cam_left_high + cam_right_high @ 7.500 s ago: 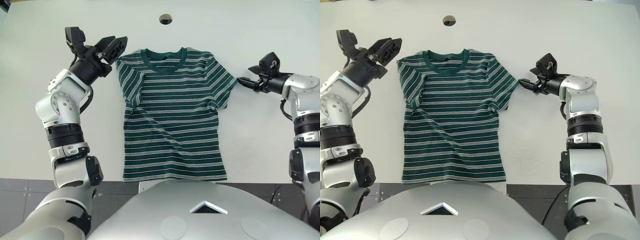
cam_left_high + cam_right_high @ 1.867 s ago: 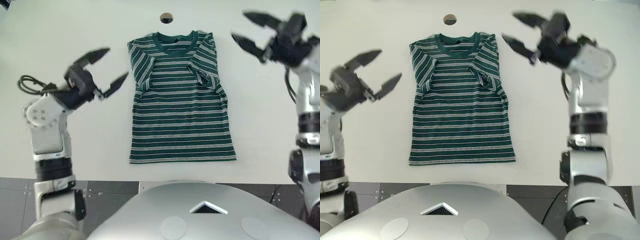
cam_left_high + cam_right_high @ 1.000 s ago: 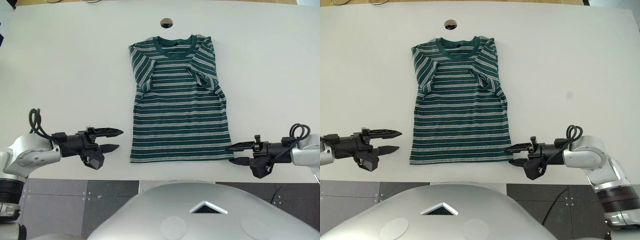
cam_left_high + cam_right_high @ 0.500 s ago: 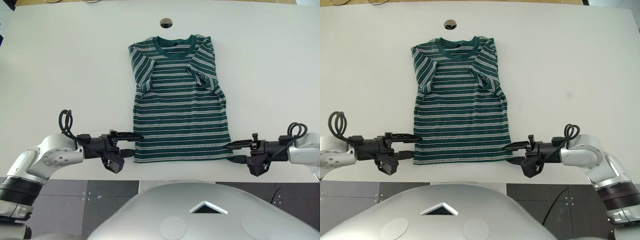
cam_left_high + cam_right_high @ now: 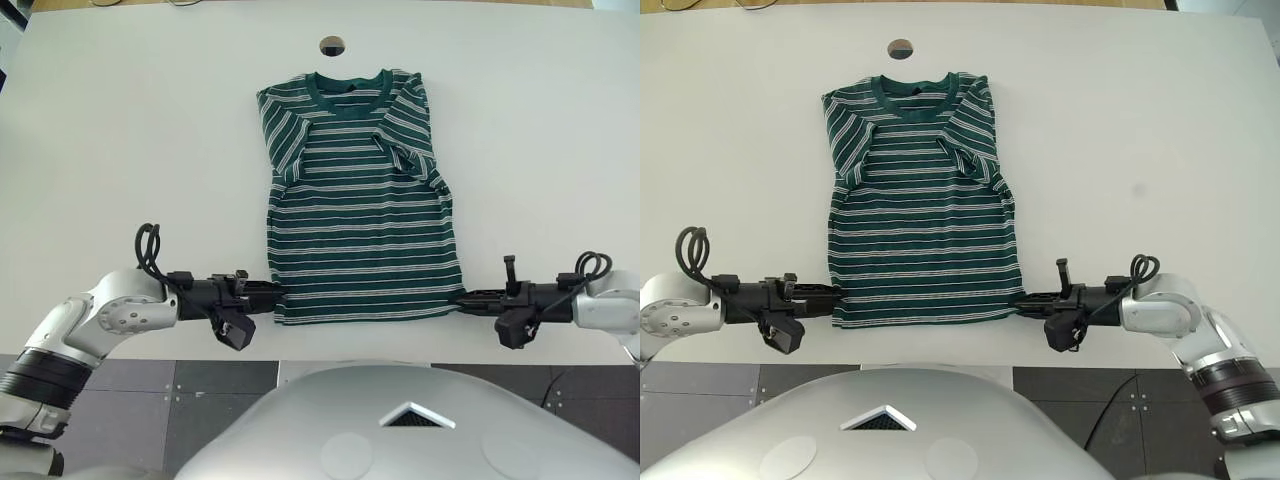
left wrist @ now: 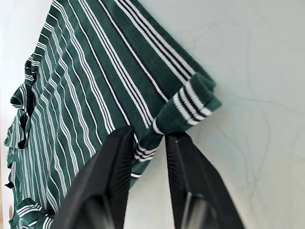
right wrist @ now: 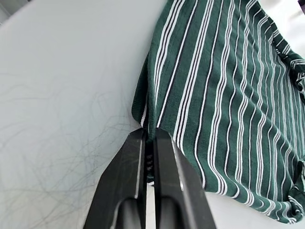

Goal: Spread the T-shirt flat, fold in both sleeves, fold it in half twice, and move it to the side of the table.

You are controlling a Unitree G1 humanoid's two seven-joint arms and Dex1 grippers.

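White tabletop [image 5: 120, 150] carries everything. Nearest, the left gripper [image 5: 271, 292] is closing on the 7 o'clock hem corner of the T-shirt [image 5: 355, 200], and the right gripper [image 5: 462, 297] pinches the 5 o'clock corner (fingers [image 6: 114, 162] narrow, cloth between them). Sleeves lie folded in. The collar points to 12 o'clock, toward a round hole [image 5: 332, 44].

Head stereo downward over table [image 5: 120, 120]; wrist cameras close on T-shirt [image 6: 95, 71] hem.

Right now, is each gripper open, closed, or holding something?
Left gripper: closing on a bottom corner of the T-shirt.
Right gripper: closed on the T-shirt's other bottom corner.
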